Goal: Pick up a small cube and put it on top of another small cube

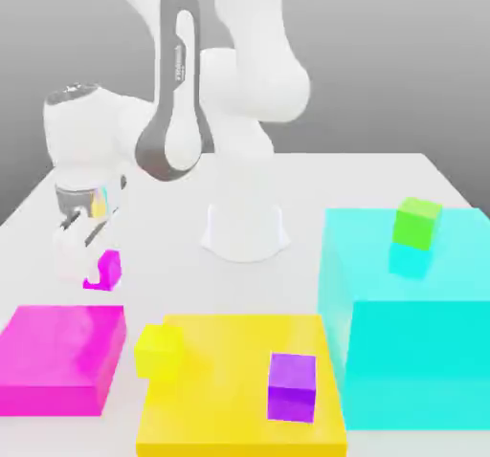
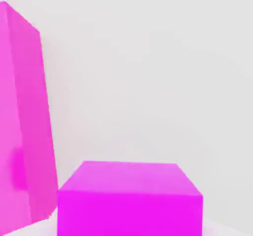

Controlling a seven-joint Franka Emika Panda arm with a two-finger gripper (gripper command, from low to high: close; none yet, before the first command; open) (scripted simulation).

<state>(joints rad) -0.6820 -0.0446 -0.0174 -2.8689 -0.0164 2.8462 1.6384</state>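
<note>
The small magenta cube [image 1: 105, 270] rests on the white table near the exterior view's left, just behind the large flat magenta block. My gripper [image 1: 86, 259] has come down over it and is shut on it, its white fingers hiding part of the cube's side. In the hand view the same cube [image 2: 129, 200] looms close, its top face showing. The small purple cube [image 1: 292, 386] stands upright on the flat yellow block [image 1: 239, 350], toward the front, well to the right of my gripper.
A large flat magenta block [image 1: 59, 358] [image 2: 22, 131] lies beside the held cube. A small yellow cube [image 1: 159, 352] sits at the yellow block's corner. A tall cyan block [image 1: 412, 340] carries a small green cube [image 1: 417, 222]. The arm's base [image 1: 246, 230] stands mid-table.
</note>
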